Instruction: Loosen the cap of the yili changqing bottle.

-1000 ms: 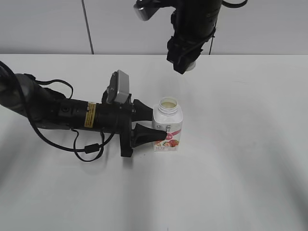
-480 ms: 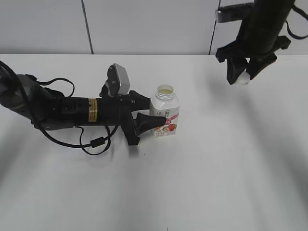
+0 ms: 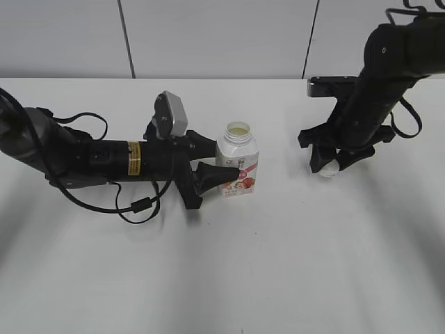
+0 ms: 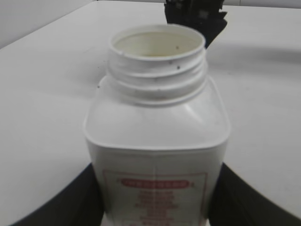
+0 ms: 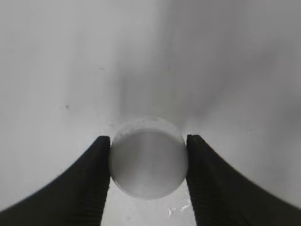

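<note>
Two black fingers of the right gripper (image 5: pixel 148 157) pinch the cap (image 5: pixel 148 157), a smooth white disc whose underside stays hidden, low over the white table (image 3: pixel 292 264). The left gripper (image 3: pixel 219 167), its arm stretched level, clamps the yili changqing bottle (image 3: pixel 238 161) upright at mid-table, threaded neck uncovered, label blurred.

white bottle (image 3: pixel 238 164) with pink-red label, white cap (image 5: pixel 148 157), black jaws

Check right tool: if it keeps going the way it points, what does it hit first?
Most likely the bare white table. The right tool points down, holding the small round white plastic cap, and nothing else shows below it. The gap to the table is unclear.
</note>
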Action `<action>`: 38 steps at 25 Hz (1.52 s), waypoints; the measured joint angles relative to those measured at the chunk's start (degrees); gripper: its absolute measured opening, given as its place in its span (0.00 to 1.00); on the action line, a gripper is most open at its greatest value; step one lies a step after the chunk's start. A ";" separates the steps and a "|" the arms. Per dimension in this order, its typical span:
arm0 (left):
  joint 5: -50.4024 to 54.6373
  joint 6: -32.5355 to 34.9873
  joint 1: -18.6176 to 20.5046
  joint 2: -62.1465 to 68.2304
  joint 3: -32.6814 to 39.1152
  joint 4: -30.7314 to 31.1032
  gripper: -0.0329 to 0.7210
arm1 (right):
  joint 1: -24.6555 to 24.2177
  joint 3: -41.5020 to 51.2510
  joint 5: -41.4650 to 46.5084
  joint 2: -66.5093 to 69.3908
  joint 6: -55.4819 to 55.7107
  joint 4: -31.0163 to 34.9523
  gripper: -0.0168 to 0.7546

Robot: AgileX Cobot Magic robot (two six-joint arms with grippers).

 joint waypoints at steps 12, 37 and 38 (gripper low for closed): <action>0.05 0.00 0.00 0.00 0.00 -0.05 0.55 | 0.00 0.07 -3.96 3.02 0.00 0.12 0.62; 7.30 -7.60 7.17 -6.57 0.47 9.98 0.83 | 0.00 0.07 0.09 -9.49 -2.47 0.07 0.79; 9.27 -7.93 7.43 -7.94 0.47 10.17 0.83 | 0.00 0.07 0.09 -10.22 -2.67 0.02 0.79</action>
